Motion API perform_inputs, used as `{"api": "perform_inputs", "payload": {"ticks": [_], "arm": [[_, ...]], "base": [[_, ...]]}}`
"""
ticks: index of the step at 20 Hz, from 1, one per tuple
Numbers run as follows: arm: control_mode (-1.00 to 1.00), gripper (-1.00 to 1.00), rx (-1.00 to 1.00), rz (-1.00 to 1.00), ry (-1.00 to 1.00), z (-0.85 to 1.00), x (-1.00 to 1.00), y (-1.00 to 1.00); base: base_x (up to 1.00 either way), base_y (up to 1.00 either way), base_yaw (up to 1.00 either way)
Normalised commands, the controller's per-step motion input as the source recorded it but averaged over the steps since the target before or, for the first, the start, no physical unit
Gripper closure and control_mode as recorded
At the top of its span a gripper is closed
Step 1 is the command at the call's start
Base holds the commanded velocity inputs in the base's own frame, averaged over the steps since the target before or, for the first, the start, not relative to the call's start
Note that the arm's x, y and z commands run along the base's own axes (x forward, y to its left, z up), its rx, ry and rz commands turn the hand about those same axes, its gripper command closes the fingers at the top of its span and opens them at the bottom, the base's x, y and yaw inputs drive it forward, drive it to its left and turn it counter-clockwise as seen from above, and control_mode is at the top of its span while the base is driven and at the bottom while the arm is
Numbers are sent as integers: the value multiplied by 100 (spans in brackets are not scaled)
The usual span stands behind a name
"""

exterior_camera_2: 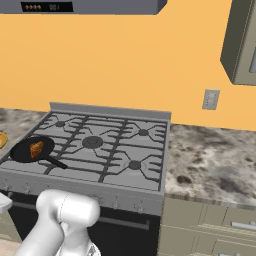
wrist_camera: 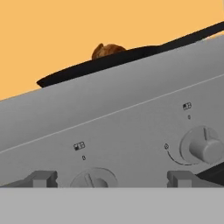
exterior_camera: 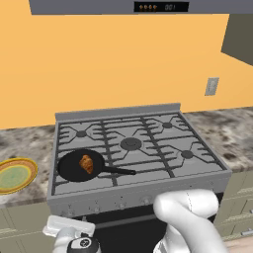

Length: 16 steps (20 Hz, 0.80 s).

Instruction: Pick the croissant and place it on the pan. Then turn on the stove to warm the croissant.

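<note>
The croissant (exterior_camera: 86,163) (exterior_camera_2: 36,149) lies in the black pan (exterior_camera: 70,169) (exterior_camera_2: 21,151) on the front left burner of the stove (exterior_camera: 148,148) (exterior_camera_2: 107,150). In the hand view the croissant (wrist_camera: 107,50) peeks over the pan (wrist_camera: 87,69) rim, above the stove's grey front panel (wrist_camera: 109,113). My gripper (wrist_camera: 111,179) is open, low in front of that panel, with its fingertips (wrist_camera: 41,179) wide apart either side of one knob (wrist_camera: 94,179). A second knob (wrist_camera: 203,146) sits to the right. In the left base view my hand (exterior_camera: 69,228) hangs below the stove's front left corner.
A yellow-rimmed green plate (exterior_camera: 15,175) rests on the speckled counter left of the stove. More counter (exterior_camera_2: 210,160) stretches to the right, with a wall outlet (exterior_camera: 211,86) above it. The dark oven door (exterior_camera_2: 125,225) is below the knobs, and a hood (exterior_camera: 148,6) hangs overhead.
</note>
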Motion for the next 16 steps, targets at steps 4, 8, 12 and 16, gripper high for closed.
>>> {"api": "perform_inputs", "payload": {"ticks": [4,8,12,16], "arm": [[-100,-100,0,0,0,-17,11,4],[-100,-100,0,0,0,-13,11,20],[-100,-100,0,0,0,-10,15,30],[-100,-100,0,0,0,-14,15,21]], "base": [[0,0,0],[0,0,0],[0,0,0],[0,0,0]]}}
